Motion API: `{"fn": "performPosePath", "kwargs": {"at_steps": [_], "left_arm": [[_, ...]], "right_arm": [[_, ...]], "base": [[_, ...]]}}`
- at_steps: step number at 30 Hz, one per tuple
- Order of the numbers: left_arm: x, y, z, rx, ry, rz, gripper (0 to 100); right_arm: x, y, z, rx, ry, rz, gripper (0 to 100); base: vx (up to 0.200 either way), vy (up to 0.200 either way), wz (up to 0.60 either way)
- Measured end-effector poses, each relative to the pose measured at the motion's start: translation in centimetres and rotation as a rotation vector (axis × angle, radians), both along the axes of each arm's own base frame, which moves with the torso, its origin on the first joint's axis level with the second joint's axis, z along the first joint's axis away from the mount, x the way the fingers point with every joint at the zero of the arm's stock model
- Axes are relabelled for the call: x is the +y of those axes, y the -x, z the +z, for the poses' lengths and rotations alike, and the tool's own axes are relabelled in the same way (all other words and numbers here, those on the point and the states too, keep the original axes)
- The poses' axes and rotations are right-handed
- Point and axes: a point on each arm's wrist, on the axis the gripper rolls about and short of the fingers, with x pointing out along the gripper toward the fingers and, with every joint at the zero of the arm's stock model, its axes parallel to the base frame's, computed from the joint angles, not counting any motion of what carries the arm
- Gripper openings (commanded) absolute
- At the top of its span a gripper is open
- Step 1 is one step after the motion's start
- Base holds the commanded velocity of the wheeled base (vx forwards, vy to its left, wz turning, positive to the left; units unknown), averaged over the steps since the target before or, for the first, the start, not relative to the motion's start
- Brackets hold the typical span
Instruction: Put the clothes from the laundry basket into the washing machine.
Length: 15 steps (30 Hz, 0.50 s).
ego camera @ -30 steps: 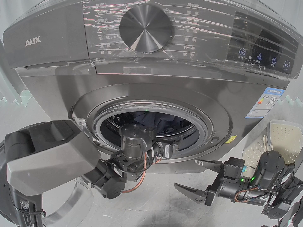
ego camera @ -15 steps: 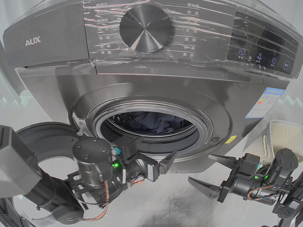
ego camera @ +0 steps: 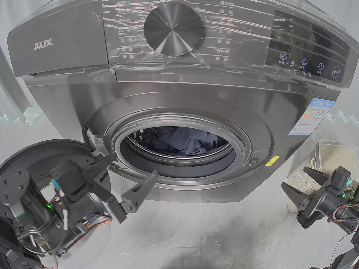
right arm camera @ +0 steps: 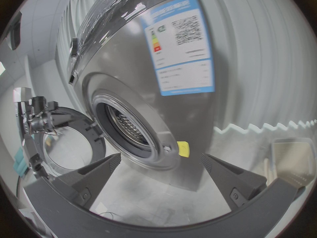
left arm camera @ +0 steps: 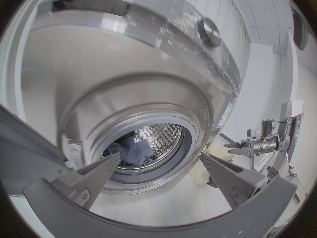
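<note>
A pale grey floor and white curtains surround the silver-grey front-loading washing machine (ego camera: 179, 90). In the head view its round door (ego camera: 45, 155) hangs open on the left, and crumpled dark blue clothes (ego camera: 179, 141) lie inside the drum. The left gripper (ego camera: 132, 165) hovers before the opening's lower left rim, jaws apart and empty. The right gripper (ego camera: 294, 176), also spread and empty, sits just beside the cream perforated plastic laundry basket (ego camera: 336, 157), where a black garment hangs over the front edge.

The left wrist view shows the clothes resting low in the steel drum, apart from the fingers.

The right wrist view shows the basket's bare inner wall. Loading looks largely done; the basket's hidden bottom may still hold more.
</note>
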Motion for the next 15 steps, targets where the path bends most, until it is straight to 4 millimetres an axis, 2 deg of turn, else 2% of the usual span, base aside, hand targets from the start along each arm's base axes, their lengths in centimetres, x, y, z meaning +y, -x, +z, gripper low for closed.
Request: {"fn": "performPosePath", "kwargs": {"at_steps": [6, 14, 15], "left_arm": [[3.6, 1.9, 0.6, -0.045, 0.021, 0.072, 100], [6.3, 4.2, 0.4, -0.072, -0.004, 0.125, 100], [6.6, 4.4, 0.4, -0.073, -0.007, 0.132, 100]], "right_arm": [[-2.1, 2.0, 0.7, -0.012, 0.012, -0.117, 100], [-4.1, 5.0, 1.1, -0.055, 0.023, -0.214, 100], [-4.4, 5.5, 1.0, -0.058, 0.029, -0.224, 100]], "base": [[-0.200, 0.000, 0.00], [-0.200, 0.000, 0.00], [0.000, 0.000, 0.00]]}}
